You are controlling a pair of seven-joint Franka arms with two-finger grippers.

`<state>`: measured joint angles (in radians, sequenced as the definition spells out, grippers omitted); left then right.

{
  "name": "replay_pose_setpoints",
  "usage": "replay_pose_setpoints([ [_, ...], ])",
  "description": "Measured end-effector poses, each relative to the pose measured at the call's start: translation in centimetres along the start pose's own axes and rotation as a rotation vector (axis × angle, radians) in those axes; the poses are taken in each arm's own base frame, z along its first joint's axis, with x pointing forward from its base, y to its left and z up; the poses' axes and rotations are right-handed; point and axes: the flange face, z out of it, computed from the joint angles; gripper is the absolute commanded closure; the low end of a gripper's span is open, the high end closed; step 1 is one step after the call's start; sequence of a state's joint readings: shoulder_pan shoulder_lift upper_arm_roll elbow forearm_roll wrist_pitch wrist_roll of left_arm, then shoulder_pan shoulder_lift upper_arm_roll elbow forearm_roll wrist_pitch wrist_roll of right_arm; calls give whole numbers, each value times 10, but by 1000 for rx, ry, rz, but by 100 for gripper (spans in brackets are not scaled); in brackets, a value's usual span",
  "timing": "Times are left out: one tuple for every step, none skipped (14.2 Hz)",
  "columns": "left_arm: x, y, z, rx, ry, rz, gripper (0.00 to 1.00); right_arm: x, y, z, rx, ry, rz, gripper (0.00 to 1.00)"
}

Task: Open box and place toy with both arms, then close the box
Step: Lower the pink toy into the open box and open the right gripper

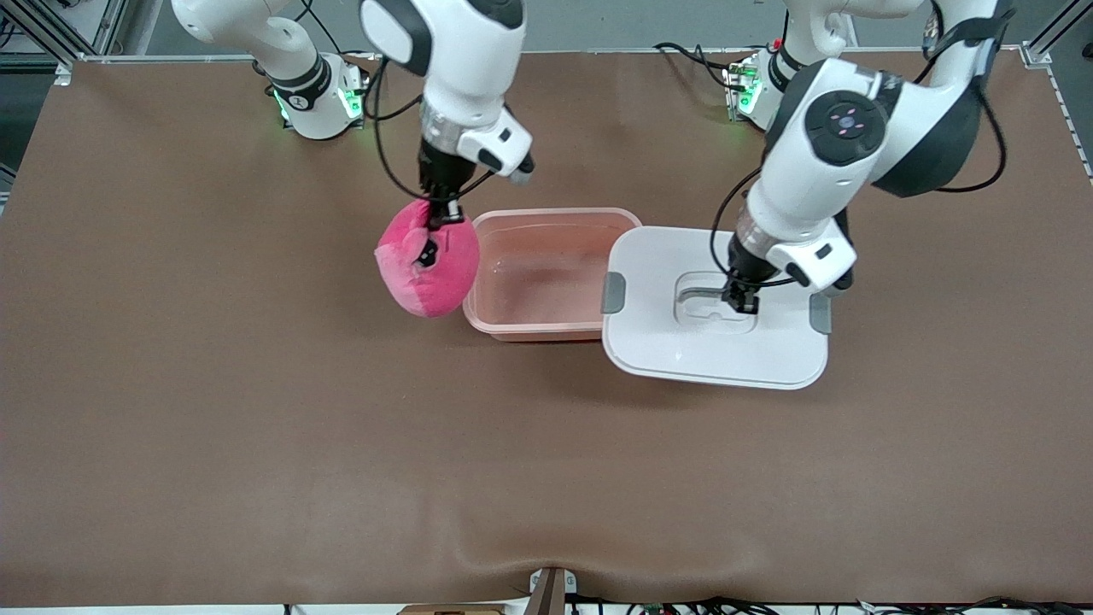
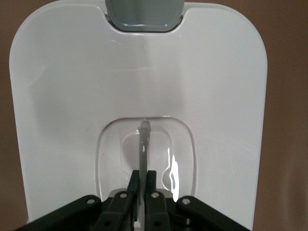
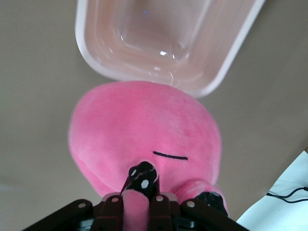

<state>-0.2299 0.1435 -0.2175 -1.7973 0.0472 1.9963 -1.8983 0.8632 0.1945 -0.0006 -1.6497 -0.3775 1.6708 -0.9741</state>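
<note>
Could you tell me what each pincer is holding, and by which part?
Right pincer grips the toy by an eye stalk; left pincer grips the lid by its recessed handle.

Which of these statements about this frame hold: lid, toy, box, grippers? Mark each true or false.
1. The white lid is clipped onto the box. False: it is off, overlapping the open box's rim toward the left arm's end.
2. The right gripper is shut on the toy. True.
3. The toy lies inside the box. False: it hangs beside it.
4. The left gripper is shut on the lid's handle. True.
5. The box is empty. True.
</note>
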Motion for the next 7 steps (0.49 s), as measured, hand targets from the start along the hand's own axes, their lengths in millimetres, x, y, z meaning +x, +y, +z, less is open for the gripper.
replay_pose_setpoints([
  [10, -4, -2, 2, -1, -1, 100, 17, -9, -4, 0, -15, -6, 100],
  [18, -7, -3, 5, 2, -5, 100, 32, -17, -7, -5, -31, -14, 100],
  [27, -10, -3, 7, 6, -12, 100, 44, -25, -8, -3, -46, -13, 100],
  [35, -11, -3, 8, 10, -18, 100, 54, -32, -7, 1, -67, -2, 100],
  [43, -12, -4, 9, 12, -18, 100, 63, -38, -6, 0, -90, 2, 100],
  [53, -12, -3, 11, 14, -20, 100, 74, -43, -5, -9, -110, -4, 100],
  [62, -12, -2, 15, 17, -19, 100, 84, -47, -3, -17, -126, -9, 100],
])
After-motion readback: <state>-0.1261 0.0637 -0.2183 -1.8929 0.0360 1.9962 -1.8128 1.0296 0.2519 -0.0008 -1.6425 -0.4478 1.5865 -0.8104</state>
